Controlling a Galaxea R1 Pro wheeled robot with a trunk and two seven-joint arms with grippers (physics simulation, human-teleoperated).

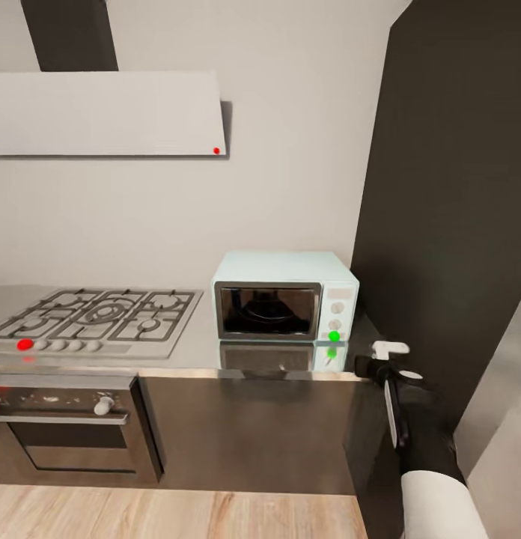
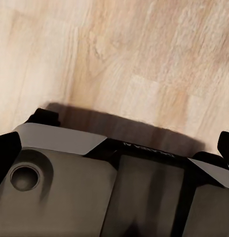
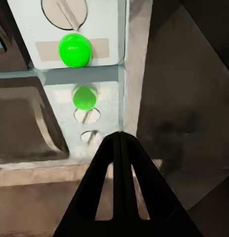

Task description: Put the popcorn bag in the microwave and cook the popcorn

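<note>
On the countertop [image 1: 193,359] beside the hob [image 1: 96,318], the microwave [image 1: 283,296] is sitting door closed, green button [image 1: 334,336] glowing. Right gripper [image 3: 120,136] is hovering nearby, fingers pressed together, holding nothing.

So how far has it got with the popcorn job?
Late stage, by the look of it. The microwave door is shut, with a dark shape inside that I can't identify, and its bottom button glows green. The right gripper, fingers together, sits just short of that button. Whether heating is finished can't be told.
</note>
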